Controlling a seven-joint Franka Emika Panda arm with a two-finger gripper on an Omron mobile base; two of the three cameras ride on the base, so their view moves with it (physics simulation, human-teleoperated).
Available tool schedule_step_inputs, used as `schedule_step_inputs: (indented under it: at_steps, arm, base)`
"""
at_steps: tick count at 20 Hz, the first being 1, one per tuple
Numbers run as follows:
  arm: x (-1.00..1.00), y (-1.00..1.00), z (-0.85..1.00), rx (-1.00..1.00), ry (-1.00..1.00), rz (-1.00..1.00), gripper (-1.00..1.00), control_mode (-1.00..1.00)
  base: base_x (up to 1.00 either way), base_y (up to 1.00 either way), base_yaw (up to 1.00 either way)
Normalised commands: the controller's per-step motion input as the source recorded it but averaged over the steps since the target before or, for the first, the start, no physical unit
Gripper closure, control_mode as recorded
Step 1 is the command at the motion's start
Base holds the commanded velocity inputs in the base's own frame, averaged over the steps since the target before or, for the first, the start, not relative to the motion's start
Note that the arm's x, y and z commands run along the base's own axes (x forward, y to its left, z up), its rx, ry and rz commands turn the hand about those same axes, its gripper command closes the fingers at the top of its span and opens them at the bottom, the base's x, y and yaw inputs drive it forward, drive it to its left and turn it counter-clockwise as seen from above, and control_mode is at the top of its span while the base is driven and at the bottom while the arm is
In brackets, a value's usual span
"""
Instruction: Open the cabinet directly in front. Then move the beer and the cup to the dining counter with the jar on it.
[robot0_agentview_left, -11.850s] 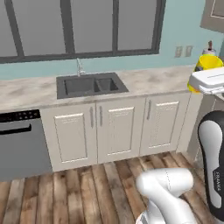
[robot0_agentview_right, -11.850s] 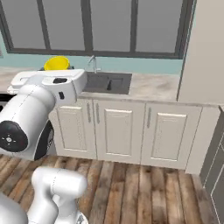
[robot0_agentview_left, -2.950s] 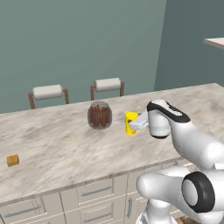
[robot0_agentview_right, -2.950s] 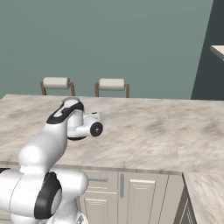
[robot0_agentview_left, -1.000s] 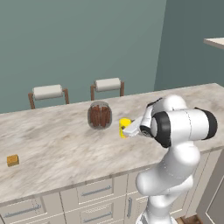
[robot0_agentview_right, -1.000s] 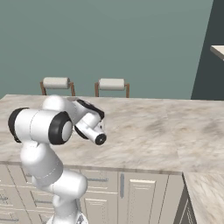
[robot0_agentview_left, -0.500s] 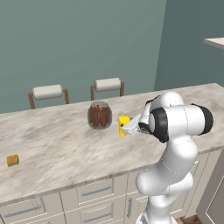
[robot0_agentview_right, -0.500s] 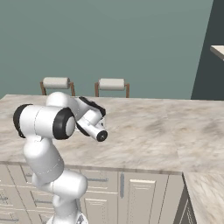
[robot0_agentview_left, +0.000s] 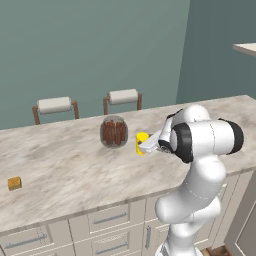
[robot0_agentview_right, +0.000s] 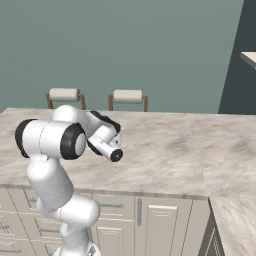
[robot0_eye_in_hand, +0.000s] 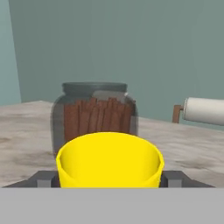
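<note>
Left base view: the claw (robot0_agentview_left: 146, 145) reaches the cup (robot0_agentview_left: 141, 142), which stands on the counter (robot0_agentview_left: 60, 170); the jar (robot0_agentview_left: 114, 131) sits just beyond.

Hand view: the fingertips (robot0_eye_in_hand: 174, 179) stand apart, flanking the cup (robot0_eye_in_hand: 109, 159); contact cannot be confirmed. The jar (robot0_eye_in_hand: 95, 114) stands directly behind.

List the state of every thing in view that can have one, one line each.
cup: upright on the dining counter, empty, between the jaws.
gripper: jaws wide at the cup's sides; grip or release cannot be told.
jar: upright, holds reddish-brown sticks, stands apart from the cup.
dining counter: bears the jar, the cup and a small orange block.
stools: two, behind the counter.
</note>
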Motion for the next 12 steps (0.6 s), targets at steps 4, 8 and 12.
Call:
schedule_step_inputs:
  at_steps: [4, 8, 12]
  arm:
    - [0.0, 0.0, 0.09, 0.0, 0.0, 0.0, -1.0, -1.0]
    - [0.0, 0.0, 0.32, 0.0, -0.01, 0.0, -1.0, -1.0]
    - [-0.12, 0.0, 0.74, 0.0, -0.04, 0.0, -1.0, -1.0]
  base:
    - [0.0, 0.0, 0.0]
    - [0.0, 0.0, 0.0]
    - [0.0, 0.0, 0.0]
